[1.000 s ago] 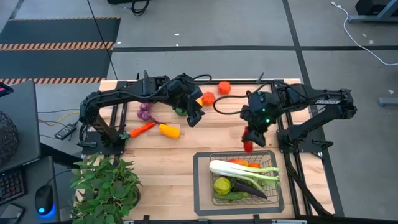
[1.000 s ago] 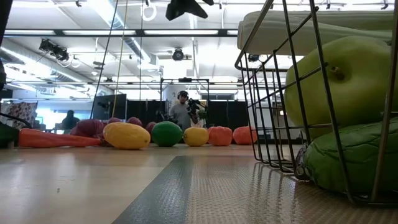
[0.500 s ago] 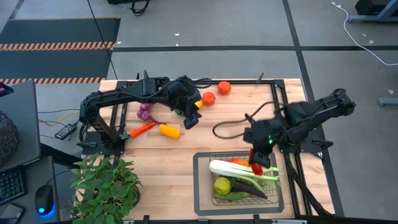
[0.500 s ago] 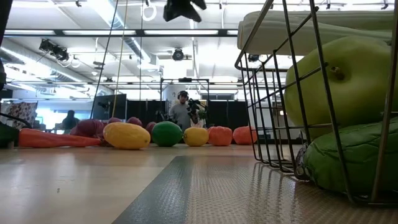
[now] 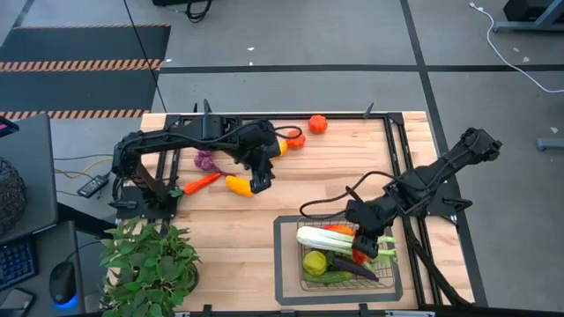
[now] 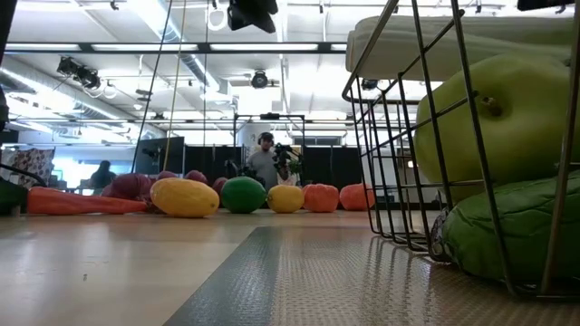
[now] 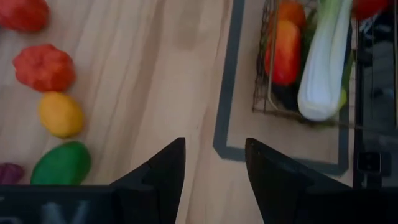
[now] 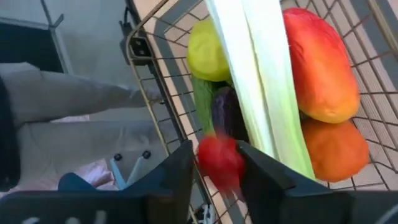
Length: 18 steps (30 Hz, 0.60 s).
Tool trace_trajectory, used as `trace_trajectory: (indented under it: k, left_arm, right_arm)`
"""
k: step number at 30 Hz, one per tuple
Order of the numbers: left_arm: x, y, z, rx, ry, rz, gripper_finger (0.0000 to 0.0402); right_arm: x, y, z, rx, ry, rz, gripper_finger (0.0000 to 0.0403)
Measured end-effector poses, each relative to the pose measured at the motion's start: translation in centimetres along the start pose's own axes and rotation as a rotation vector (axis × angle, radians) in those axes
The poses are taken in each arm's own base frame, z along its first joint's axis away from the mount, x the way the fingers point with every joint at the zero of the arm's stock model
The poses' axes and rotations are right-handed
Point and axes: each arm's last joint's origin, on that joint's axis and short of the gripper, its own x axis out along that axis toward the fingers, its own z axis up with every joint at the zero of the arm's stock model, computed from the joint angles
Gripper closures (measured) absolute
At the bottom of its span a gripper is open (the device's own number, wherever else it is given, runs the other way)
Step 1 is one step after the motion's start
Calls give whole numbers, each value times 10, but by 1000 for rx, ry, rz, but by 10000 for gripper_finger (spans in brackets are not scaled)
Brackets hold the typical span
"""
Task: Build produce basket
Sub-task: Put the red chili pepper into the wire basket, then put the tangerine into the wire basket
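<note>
The wire basket (image 5: 286, 264) stands near the table's near edge and holds a leek (image 5: 339, 239), a yellow-green fruit (image 5: 315, 261), an eggplant and orange pieces (image 8: 317, 68). My right gripper (image 5: 366, 249) is over the basket's right part, opening on a small red tomato (image 8: 219, 162). My left gripper (image 7: 214, 155) is open and hovers at mid-table (image 5: 258, 180) beside a yellow fruit (image 5: 238, 185). On the far-left tabletop rest purple grapes (image 5: 205, 159), a carrot (image 5: 203, 182), an orange tomato (image 5: 295, 139) and a red one (image 5: 317, 124). My right gripper is releasing the red tomato (image 8: 219, 162) from between its two fingers, which slant down into the basket. The tomato is just above the leek (image 8: 255, 93) and eggplant (image 8: 225, 112). It shows blurred in the wrist view.
A potted plant (image 5: 150, 264) stands at the near-left corner. The black rail frame (image 5: 397, 150) edges the table. In the low view the loose produce (image 6: 184, 196) lines the far side and the basket wall (image 6: 408, 136) fills the right. People stand in the room beyond.
My right gripper has carried the red tomato from behind the basket toward the near edge and down, and is now over the basket's contents. My left gripper has moved a little toward the left and near edges, ending beside the yellow fruit.
</note>
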Motion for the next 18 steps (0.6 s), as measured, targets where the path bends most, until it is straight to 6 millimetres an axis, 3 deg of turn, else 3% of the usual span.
trace_trajectory:
  k: [10,18]
  left_arm:
    - [4,-7,-17,53,150,20,227]
    - [36,7,-34,-63,237,62,223]
  right_arm:
    - [2,0,3,32,-47,0,172]
    - [-9,-19,31,37,-139,-20,157]
